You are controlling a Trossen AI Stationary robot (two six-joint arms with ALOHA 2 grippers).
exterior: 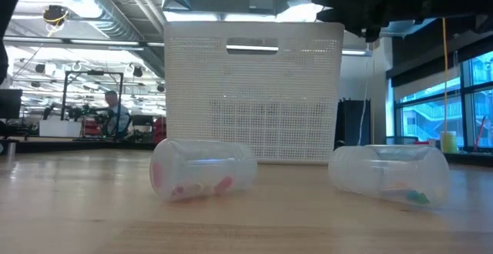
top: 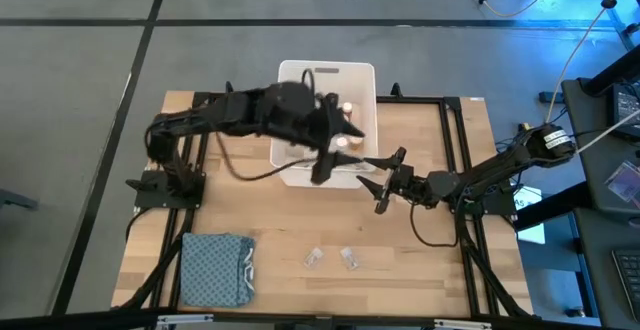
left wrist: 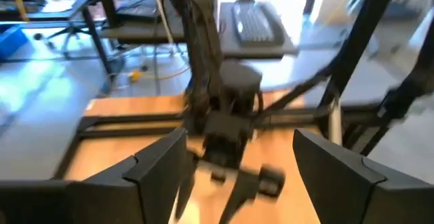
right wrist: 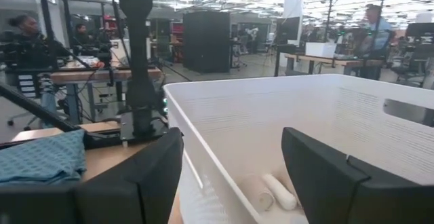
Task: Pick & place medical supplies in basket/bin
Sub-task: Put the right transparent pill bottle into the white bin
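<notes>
Pale wood planks make up the desk [top: 300, 220], which stands on a grey floor inside a black frame, with a workshop of benches and racks beyond it. From the left side the left arm reaches across, its wrist raised over the basket [top: 326, 75], and the left gripper [top: 322, 165] hangs near the basket's near rim with its jaws apart and nothing between them; the left wrist view looks past its dark fingers [left wrist: 159, 170] toward the other arm. The right arm stretches in low from the right edge, elbow bent, and the right gripper [top: 383, 182] sits just beside the basket's near right corner, jaws apart and holding nothing. This basket is a tall white plastic tub with finely perforated walls, rounded corners and a slot handle, seen in the low view [exterior: 254, 92]. Inside it, the right wrist view shows pale rolls [right wrist: 271, 191] lying on the floor of the tub, and the high view shows a white-capped bottle [top: 346, 108]. Two clear vials [top: 330, 259] lie on their sides on the bare desk in front, well apart from the basket, with small coloured bits inside them. A folded blue-grey cloth [top: 215, 268] with a dotted weave lies at the near left corner.
</notes>
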